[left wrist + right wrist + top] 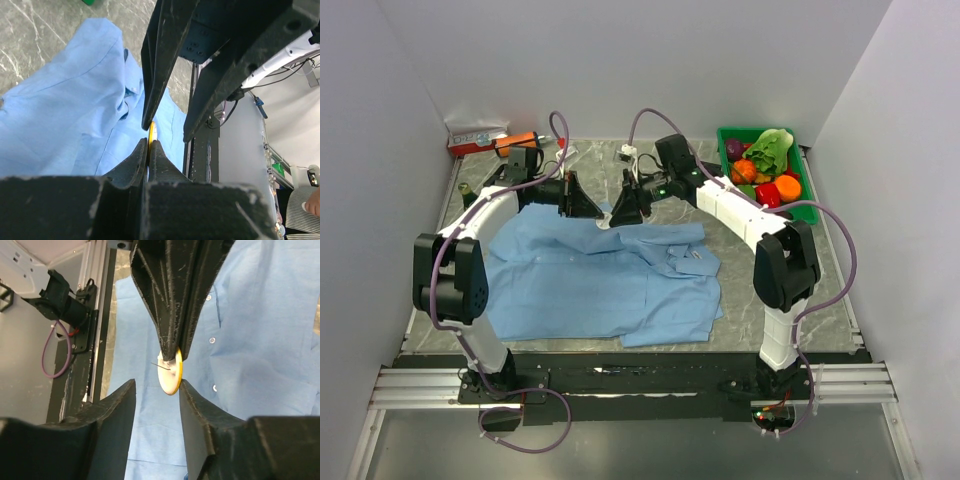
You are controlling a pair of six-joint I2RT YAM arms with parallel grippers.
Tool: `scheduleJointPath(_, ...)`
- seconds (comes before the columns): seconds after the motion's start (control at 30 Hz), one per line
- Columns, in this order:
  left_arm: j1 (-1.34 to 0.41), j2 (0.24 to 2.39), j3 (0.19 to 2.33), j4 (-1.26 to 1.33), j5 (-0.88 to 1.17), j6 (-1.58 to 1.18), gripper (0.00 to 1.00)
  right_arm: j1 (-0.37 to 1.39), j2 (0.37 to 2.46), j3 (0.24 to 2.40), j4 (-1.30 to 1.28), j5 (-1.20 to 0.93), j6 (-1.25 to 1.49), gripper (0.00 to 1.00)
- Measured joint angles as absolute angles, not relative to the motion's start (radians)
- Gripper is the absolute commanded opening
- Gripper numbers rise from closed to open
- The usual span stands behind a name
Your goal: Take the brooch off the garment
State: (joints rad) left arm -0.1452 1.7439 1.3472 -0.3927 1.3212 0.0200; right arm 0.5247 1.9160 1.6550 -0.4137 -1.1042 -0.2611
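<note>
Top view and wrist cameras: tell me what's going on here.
The left end effector is shut on the brooch, a small yellow-rimmed disc with a thin pin showing, and holds it in the air over the shirt. The right end effector is open, with a finger on either side of the disc and not touching it. The brooch looks free of the cloth.

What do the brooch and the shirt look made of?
The brooch: a hard disc with a pale face and smooth yellow rim, probably plastic or enamelled metal, with a thin wire-like pin. The shirt: thin matte woven cloth, creased and lying limp.
</note>
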Motion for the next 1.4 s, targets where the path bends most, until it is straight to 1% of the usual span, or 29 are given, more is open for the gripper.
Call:
scheduleJointPath(0.2,-0.145,1.746,1.347,-0.418,1.322,0.041,0.01,0.524,1.923,1.655,-0.396,-1.103,-0.21,0.43)
scheduleJointPath(0.4,-0.145,1.746,1.347,-0.418,1.324,0.041,0.01,0.53,1.925,1.655,-0.374,-1.095,-0.178,0.44)
scheduleJointPath(0.87,-0.149,1.746,1.347,-0.399,1.33,0.021,0.01,0.548,1.949,1.655,-0.344,-1.081,-0.138,0.37)
scheduleJointPath(1.13,-0.149,1.746,1.347,-0.387,1.331,0.014,0.01,0.554,1.957,1.655,-0.344,-1.076,-0.134,0.36)
scheduleJointPath(1.23,-0.149,1.746,1.347,-0.387,1.331,0.014,0.01,0.554,1.957,1.655,-0.344,-1.074,-0.135,0.42)
scheduleJointPath(1.27,-0.149,1.746,1.347,-0.387,1.331,0.014,0.01,0.554,1.957,1.655,-0.344,-1.074,-0.135,0.48)
scheduleJointPath(1.37,-0.149,1.747,1.348,-0.387,1.331,0.016,0.01,0.554,1.957,1.655,-0.347,-1.082,-0.146,0.57)
scheduleJointPath(1.4,-0.149,1.748,1.35,-0.389,1.331,0.019,0.01,0.554,1.957,1.655,-0.35,-1.086,-0.152,0.57)
